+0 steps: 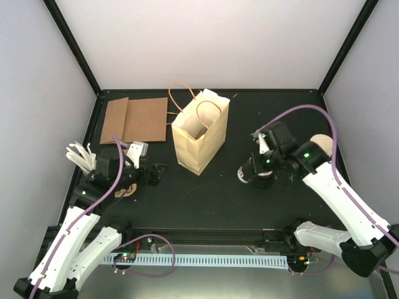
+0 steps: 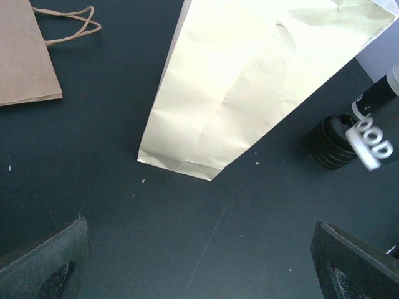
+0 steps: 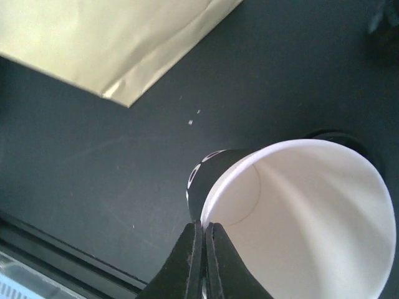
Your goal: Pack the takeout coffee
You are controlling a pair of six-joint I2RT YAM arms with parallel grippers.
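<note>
Right wrist view: the right gripper is pinched tight on the rim of the takeout coffee cup. The cup's open mouth faces the camera, so its long axis runs roughly in line with the fingers. Cup and gripper are to the right of the paper bag, near its base but apart from it, beside a stack of black lids. The bag stands upright, mouth open upward. Left of the bag, the left gripper holds its jaws wide apart, empty. By my judgement the right arm must carry the cup leftward and over the bag's mouth
</note>
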